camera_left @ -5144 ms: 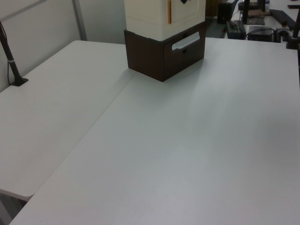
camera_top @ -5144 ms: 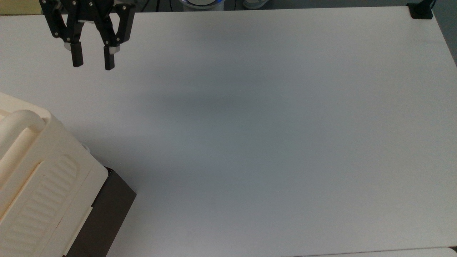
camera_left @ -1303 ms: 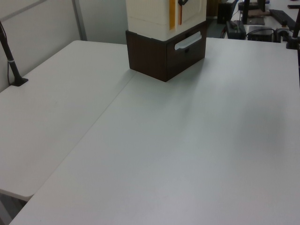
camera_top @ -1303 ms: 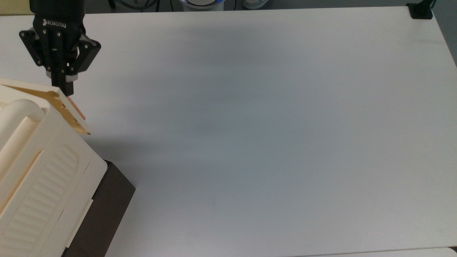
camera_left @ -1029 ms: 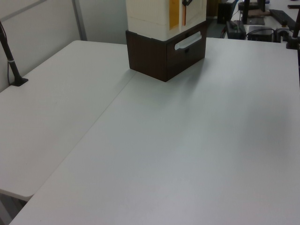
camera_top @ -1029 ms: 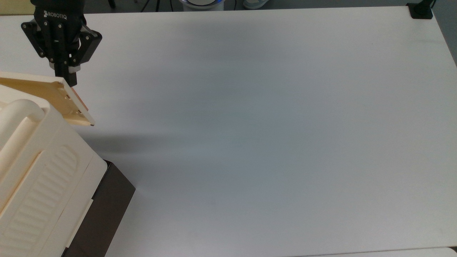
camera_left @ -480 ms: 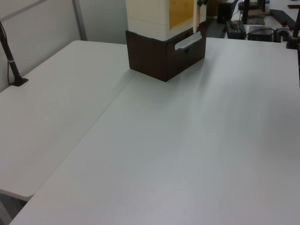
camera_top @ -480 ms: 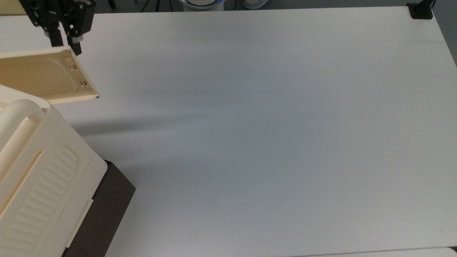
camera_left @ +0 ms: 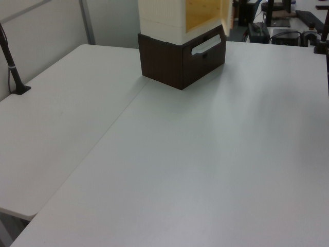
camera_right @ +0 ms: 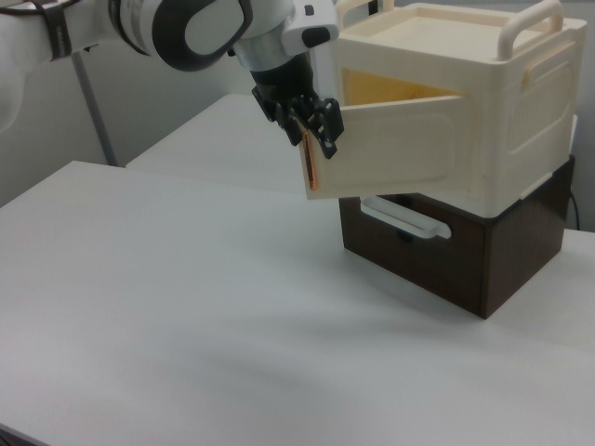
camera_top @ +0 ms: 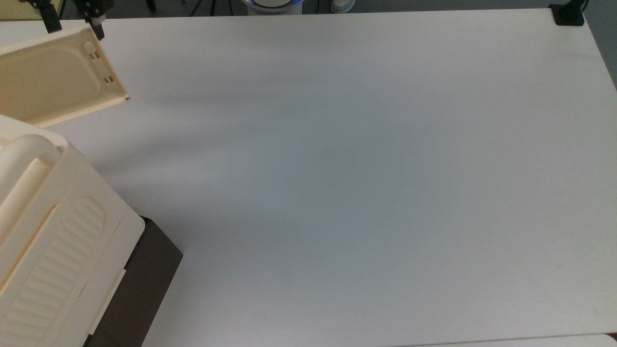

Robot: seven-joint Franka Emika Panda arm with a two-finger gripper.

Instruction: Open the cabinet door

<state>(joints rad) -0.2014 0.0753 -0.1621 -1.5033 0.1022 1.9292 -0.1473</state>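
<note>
Cabinet door (camera_right: 390, 153) swung wide open, hand (camera_right: 314, 130) at its free edge, fingers spread

Looks-wise the arm (camera_right: 139, 23) is the usual glossy white shell job, smooth rounded segments, with a big dark grey or black oval patch set into the joint housing near the wrist. There's a thin dark band wrapped round the white link further back. A small white block with a dark slot in it sits right at the wrist. Below that it all goes matte black: the pincer (camera_right: 314, 133) is a chunky black linkage type, angular bars and knuckles. In the top view its black fingers (camera_top: 99, 30) show a pale silvery bit.
</note>
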